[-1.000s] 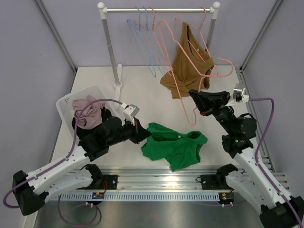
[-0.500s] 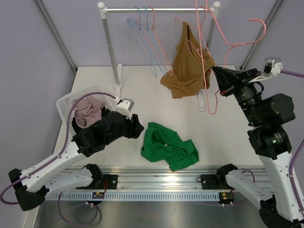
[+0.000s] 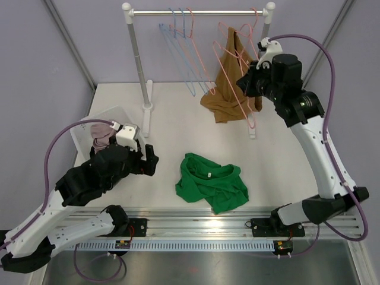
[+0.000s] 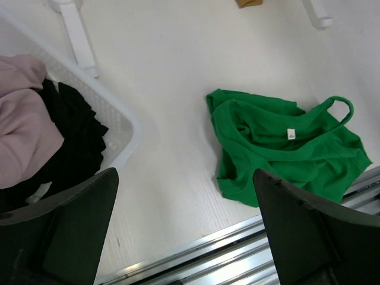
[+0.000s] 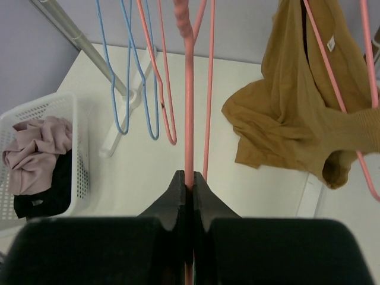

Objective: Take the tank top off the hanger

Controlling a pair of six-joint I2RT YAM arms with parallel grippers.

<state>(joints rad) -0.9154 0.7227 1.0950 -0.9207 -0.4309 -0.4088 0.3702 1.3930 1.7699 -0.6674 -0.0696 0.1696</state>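
Observation:
A green tank top (image 3: 211, 181) (image 4: 285, 148) lies crumpled on the table, off any hanger. My left gripper (image 3: 148, 161) (image 4: 184, 178) hovers wide open and empty to the left of it, between it and the basket. My right gripper (image 3: 246, 83) (image 5: 191, 178) is raised by the rack and shut on the wire of a bare pink hanger (image 3: 250, 116) (image 5: 189, 119). A brown tank top (image 3: 225, 89) (image 5: 297, 101) hangs on another pink hanger right beside it.
The white rack's rail (image 3: 196, 12) spans the back, with blue hangers (image 3: 178, 35) (image 5: 127, 89) and another pink one on it. A white basket (image 3: 80, 127) (image 4: 127, 119) with pink and black clothes stands at the left. A metal rail runs along the near edge.
My left gripper opened and drew back to the left, leaving the green tank top on the table. My right arm swung the bare pink hanger back to the rack.

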